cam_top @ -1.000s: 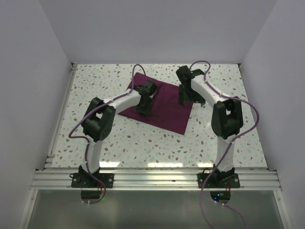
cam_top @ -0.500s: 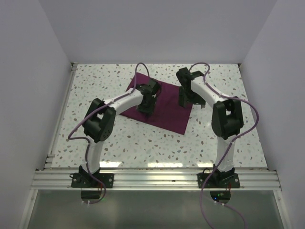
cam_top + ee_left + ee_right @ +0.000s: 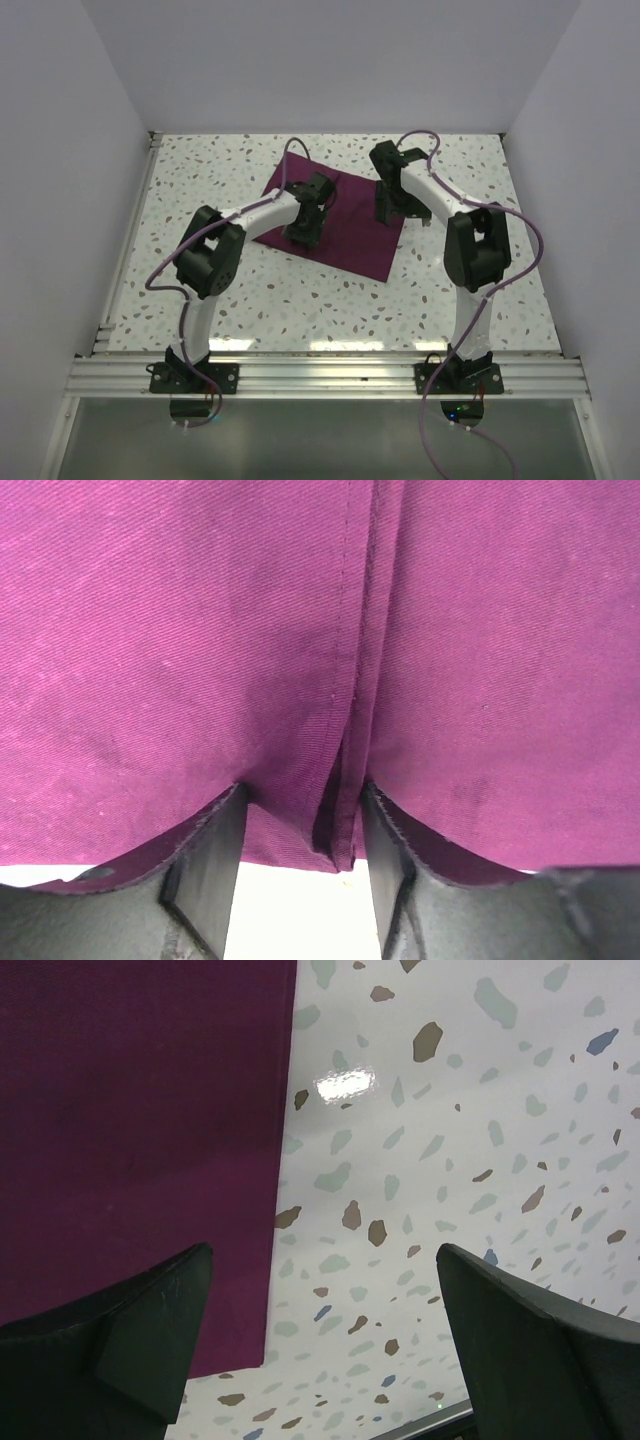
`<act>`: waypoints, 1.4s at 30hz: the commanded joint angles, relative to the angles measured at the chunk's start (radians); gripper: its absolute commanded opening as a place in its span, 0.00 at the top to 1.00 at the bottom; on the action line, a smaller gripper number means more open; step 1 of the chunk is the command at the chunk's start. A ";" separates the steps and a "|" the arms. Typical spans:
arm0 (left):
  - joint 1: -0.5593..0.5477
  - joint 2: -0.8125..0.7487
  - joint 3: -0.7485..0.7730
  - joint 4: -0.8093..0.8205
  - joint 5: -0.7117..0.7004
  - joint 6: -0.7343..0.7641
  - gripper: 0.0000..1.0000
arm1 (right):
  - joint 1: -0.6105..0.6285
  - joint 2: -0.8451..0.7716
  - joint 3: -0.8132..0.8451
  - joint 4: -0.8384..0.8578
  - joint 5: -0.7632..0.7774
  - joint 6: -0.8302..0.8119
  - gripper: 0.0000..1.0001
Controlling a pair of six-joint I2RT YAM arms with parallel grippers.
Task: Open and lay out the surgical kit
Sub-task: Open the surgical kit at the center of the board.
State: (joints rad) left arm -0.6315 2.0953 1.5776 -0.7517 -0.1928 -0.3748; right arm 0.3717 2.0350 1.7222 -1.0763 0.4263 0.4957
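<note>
The surgical kit's dark purple-maroon cloth wrap point(image 3: 350, 238) lies flat and folded at the middle back of the table. No steel tray or instruments show. My left gripper point(image 3: 303, 232) points down onto the wrap's left part. In the left wrist view the jaws point(image 3: 303, 802) stand partly open on the cloth point(image 3: 180, 630), with a folded hem point(image 3: 345, 780) running between the fingers. My right gripper point(image 3: 385, 212) is over the wrap's far right edge. In the right wrist view it point(image 3: 322, 1255) is wide open and empty, above the cloth's edge point(image 3: 130, 1110) and bare table.
The table point(image 3: 470, 170) is white terrazzo with coloured flecks. White walls close in the left, back and right. A metal rail point(image 3: 125, 250) runs along the left edge and an aluminium frame point(image 3: 330, 375) along the near edge. Purple cables loop off both arms.
My left gripper has barely moved on the wrap, and its cable loop has moved only slightly. The right arm has not moved.
</note>
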 commanded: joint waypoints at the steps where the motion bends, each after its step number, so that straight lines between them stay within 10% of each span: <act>1: -0.002 0.006 0.030 0.018 -0.028 -0.006 0.48 | -0.005 -0.059 0.028 -0.008 0.008 -0.022 0.02; 14: 0.003 -0.014 0.173 -0.070 -0.063 0.002 1.00 | -0.005 -0.055 -0.001 0.006 0.000 -0.023 0.02; 18: 0.053 -0.040 0.252 -0.124 -0.102 0.014 1.00 | -0.005 -0.044 0.008 0.010 -0.017 -0.026 0.02; 27: 0.567 -0.129 0.207 -0.130 -0.028 0.001 1.00 | -0.004 -0.019 0.030 0.053 -0.175 -0.042 0.02; 31: 0.729 -0.155 0.082 -0.081 0.013 -0.047 0.54 | -0.002 -0.013 0.023 0.067 -0.187 -0.043 0.02; 32: 0.733 -0.161 0.065 -0.074 0.013 -0.049 0.15 | -0.002 -0.010 0.031 0.067 -0.190 -0.045 0.02; 33: 0.734 -0.162 0.043 -0.069 0.016 -0.049 0.01 | -0.004 0.007 0.040 0.067 -0.190 -0.045 0.02; 42: 0.725 -0.245 -0.088 -0.046 0.055 -0.053 0.00 | -0.079 0.099 0.177 0.168 -0.186 0.052 0.06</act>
State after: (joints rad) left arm 0.0860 1.9480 1.5097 -0.8177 -0.1604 -0.4267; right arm 0.3416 2.1014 1.8267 -0.9630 0.2462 0.5018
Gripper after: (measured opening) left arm 0.994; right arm 0.957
